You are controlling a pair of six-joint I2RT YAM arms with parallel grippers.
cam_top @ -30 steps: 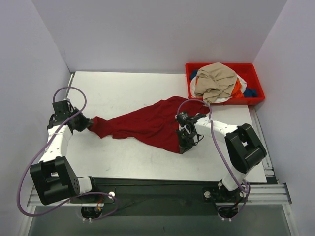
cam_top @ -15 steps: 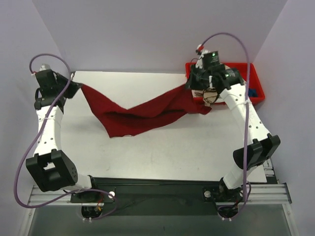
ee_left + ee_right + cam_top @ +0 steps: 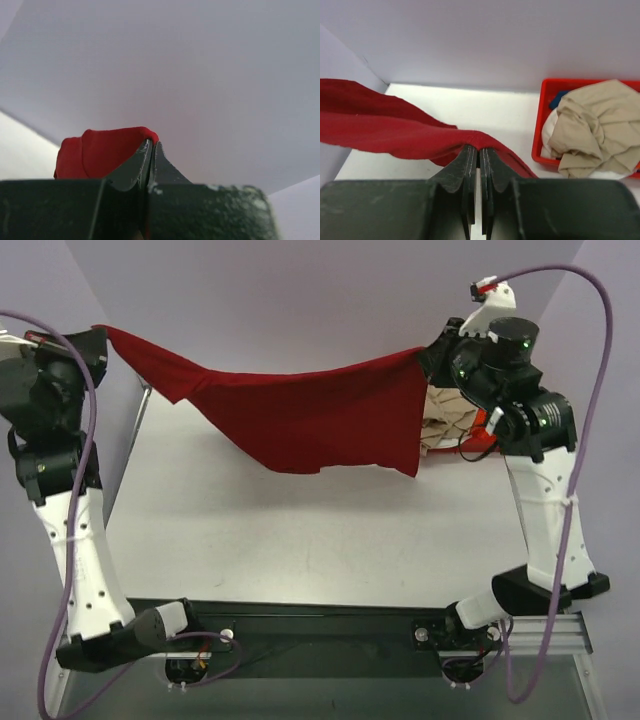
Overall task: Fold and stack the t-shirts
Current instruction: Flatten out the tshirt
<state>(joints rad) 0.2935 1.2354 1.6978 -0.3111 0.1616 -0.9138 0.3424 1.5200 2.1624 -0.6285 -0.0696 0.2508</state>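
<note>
left hand point(image 3: 98, 335): raised high at the far-left corner, close to the left wall point(image 3: 60, 440); its fingers are pressed together on a bunched fold of the dark red t-shirt point(image 3: 310, 418), and the left wrist view shows the cloth pinched at the tips.
dark red t-shirt: held in the air, stretched between the two hands. Its top edge sags a little in the middle. The left part is narrow and gathered, and the right part hangs deepest. The lower edge is uneven and hangs free over the far half of the worktop point(image 3: 300, 550); I cannot tell whether it touches the surface.
worktop: white surface shows open from under the hanging hem down to the near edge, between the two arm bases.
right hand point(image 3: 430, 352): raised at the far right, fingers closed on the shirt's upper right corner; in the right wrist view the cloth runs off to the left from the tips.
red bin point(image 3: 543, 102): at the far-right corner of the worktop, largely behind the right arm in the top view.
tan t-shirt point(image 3: 592, 131): crumpled on top of the bin's pile, with white cloth point(image 3: 549, 131) under it and a bit of blue cloth point(image 3: 559, 97) by the bin's far wall.
</note>
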